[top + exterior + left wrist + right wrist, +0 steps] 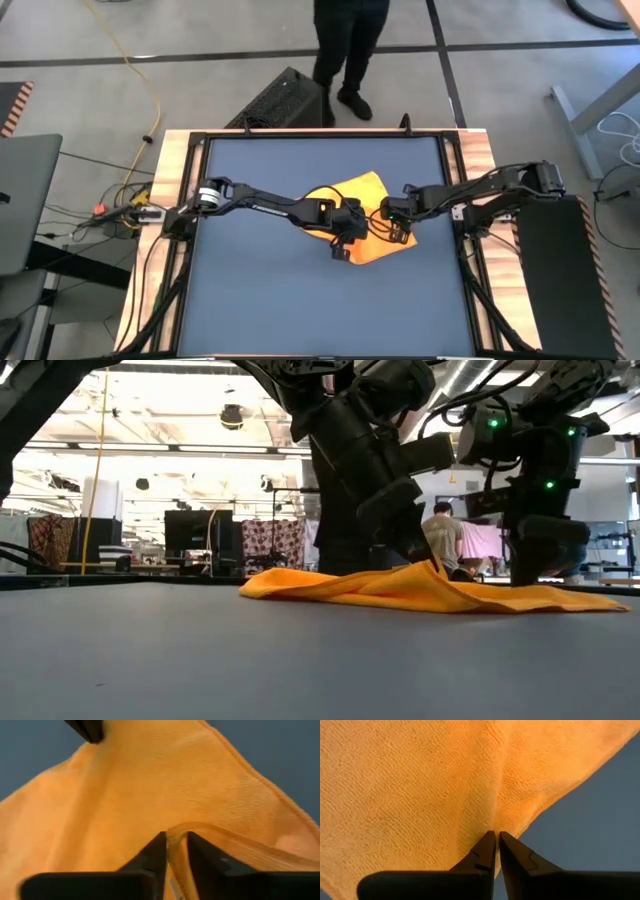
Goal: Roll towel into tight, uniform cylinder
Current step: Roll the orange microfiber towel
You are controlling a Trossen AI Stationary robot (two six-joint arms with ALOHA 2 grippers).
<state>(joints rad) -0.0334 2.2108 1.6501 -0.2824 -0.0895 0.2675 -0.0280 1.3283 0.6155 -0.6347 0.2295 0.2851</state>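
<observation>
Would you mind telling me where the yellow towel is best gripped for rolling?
Probably along its hemmed edge, from above. The towel lies flat and rumpled on the table, and the left gripper already pinches a raised fold of it.

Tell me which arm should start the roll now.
Left, probably. The left gripper pinches a raised fold of the towel, ready to turn over; the right gripper is only near an edge.

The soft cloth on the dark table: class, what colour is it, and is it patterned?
Plain yellow-orange soft cloth, no pattern; clearest in the right wrist view.
</observation>
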